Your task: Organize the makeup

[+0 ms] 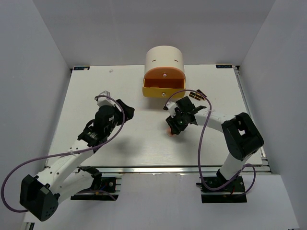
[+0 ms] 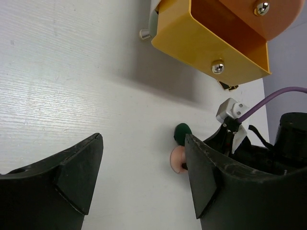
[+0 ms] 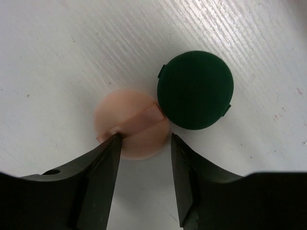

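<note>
Where right jaws straddle it, pink disc (image 3: 132, 138) hides partly

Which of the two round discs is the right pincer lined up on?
The pink disc: the right pincer straddles its near edge, while the dark green disc lies beside it, outside the fingers.

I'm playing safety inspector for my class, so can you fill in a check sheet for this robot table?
Surface: white table, no spills seen.
Job's things: pink disc and dark green disc lie flat, edges touching; small dark item beside the yellow drawer, too small to name.
Clutter: nothing seen.
Hands: right hand open, at the pink disc; left hand open, empty.
Cables: purple cables loop along both arms, clear of the discs.
Surroundings: cream cabinet with yellow drawer open; plain grey walls.
</note>
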